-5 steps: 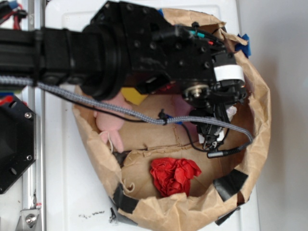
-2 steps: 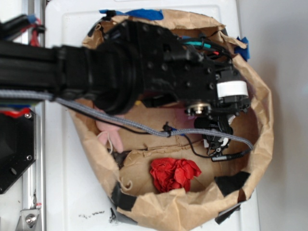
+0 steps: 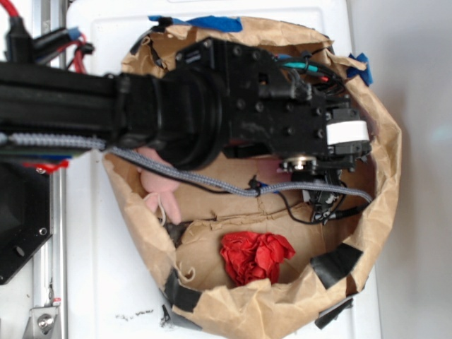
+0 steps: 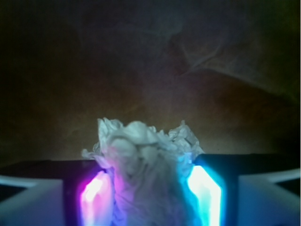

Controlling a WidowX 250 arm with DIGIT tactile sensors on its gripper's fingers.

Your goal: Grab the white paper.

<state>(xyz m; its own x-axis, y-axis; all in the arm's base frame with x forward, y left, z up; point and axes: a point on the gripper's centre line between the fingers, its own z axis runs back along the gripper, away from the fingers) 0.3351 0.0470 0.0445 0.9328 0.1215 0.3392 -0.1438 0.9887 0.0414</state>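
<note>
Pink plush (image 3: 161,189) at 9 o'clock inside brown paper bag (image 3: 374,233); red wad (image 3: 256,256) at 6. Gripper (image 4: 150,193) at 3, jaws closed snug on white paper (image 4: 141,160), glowing pads (image 4: 203,190) pressing both sides.

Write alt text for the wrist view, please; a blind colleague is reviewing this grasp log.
A crumpled white paper fills the gap between the pincer fingers, which press it from both sides, one pad glowing pink and the other cyan. Behind it lies dim, creased brown paper bag.
</note>
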